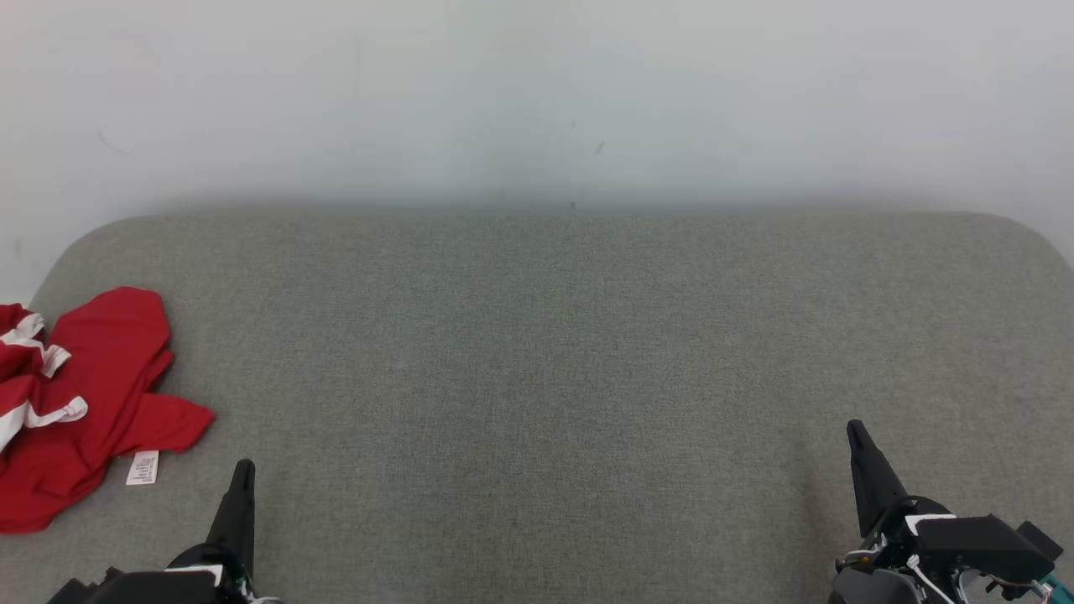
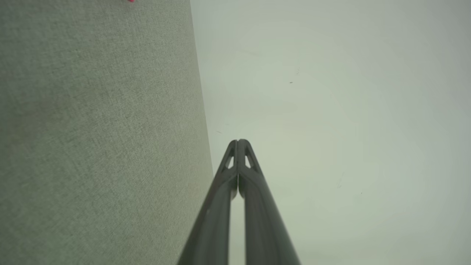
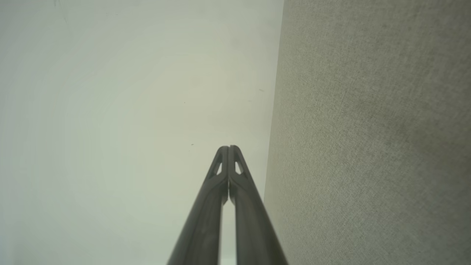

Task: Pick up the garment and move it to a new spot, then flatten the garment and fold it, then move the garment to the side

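The garment (image 1: 92, 403) is red with white stripes and a small white label, lying crumpled at the far left edge of the grey fabric surface (image 1: 545, 377). My left gripper (image 1: 244, 466) rests at the lower left, just right of the garment, shut and holding nothing. At the lower right my right gripper (image 1: 854, 428) is shut and empty too. In the left wrist view my left gripper (image 2: 238, 141) has its fingertips pressed together against the pale wall. My right gripper (image 3: 229, 147) looks the same in the right wrist view. A sliver of the garment (image 2: 130, 0) peeks in at the top of the left wrist view.
The grey surface has rounded far corners and ends at a pale wall (image 1: 537, 101) behind it. Its broad middle lies between my two grippers.
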Available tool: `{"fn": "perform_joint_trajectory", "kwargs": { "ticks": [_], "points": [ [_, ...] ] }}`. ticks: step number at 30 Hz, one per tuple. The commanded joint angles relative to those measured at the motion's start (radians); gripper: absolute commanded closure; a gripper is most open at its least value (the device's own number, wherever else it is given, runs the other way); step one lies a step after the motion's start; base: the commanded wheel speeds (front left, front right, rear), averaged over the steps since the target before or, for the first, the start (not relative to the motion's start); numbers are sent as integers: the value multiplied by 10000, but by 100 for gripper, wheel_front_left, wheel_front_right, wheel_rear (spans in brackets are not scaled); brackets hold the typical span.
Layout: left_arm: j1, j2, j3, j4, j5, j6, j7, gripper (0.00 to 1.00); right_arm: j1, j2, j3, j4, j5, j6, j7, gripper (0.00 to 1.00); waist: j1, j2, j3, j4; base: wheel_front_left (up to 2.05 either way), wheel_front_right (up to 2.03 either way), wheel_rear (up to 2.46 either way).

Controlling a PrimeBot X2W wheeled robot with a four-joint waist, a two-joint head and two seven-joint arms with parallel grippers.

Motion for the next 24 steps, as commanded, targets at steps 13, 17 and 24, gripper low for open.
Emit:
{"fn": "perform_joint_trajectory", "kwargs": {
  "ticks": [13, 17, 24],
  "points": [
    [-86, -15, 33, -31, -48, 4, -11, 100, -73, -3, 1, -15, 0, 12, 22, 100, 0, 0, 0, 0, 0, 0, 0],
    [-87, -15, 33, -32, -48, 4, -11, 100, -73, -3, 1, -15, 0, 12, 22, 100, 0, 0, 0, 0, 0, 0, 0],
    [-87, -15, 30, -32, -49, 4, -11, 100, -74, -5, 1, -15, 0, 12, 22, 100, 0, 0, 0, 0, 0, 0, 0]
  ]
}}
